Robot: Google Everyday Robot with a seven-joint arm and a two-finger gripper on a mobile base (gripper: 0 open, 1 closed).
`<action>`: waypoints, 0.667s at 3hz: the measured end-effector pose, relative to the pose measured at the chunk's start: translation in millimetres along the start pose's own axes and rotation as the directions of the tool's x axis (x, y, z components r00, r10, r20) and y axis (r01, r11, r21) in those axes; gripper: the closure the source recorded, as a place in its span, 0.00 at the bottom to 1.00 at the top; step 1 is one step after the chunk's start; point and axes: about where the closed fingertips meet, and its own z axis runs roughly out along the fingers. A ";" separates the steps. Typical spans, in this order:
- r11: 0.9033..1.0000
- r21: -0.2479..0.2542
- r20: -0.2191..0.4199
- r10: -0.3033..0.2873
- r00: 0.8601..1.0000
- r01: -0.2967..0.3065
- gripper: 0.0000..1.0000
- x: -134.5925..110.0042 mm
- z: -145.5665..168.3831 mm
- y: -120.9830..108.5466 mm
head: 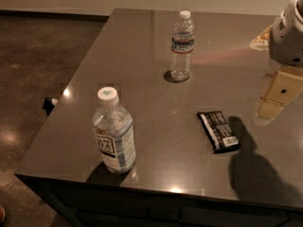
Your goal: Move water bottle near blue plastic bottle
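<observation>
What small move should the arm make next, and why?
Probably the gripper should travel left, toward the water bottle. The gripper hangs over the right edge of the table, apart from that bottle, which stands upright at the far middle. The blue plastic bottle stands upright near the front left corner, well apart from it.
</observation>
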 end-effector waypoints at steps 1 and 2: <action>1.000 0.001 0.007 0.007 1.000 -0.007 0.00 -2.4 0.0 -2.5; 0.999 0.001 0.040 0.037 0.999 -0.037 0.00 -13.0 1.1 -13.7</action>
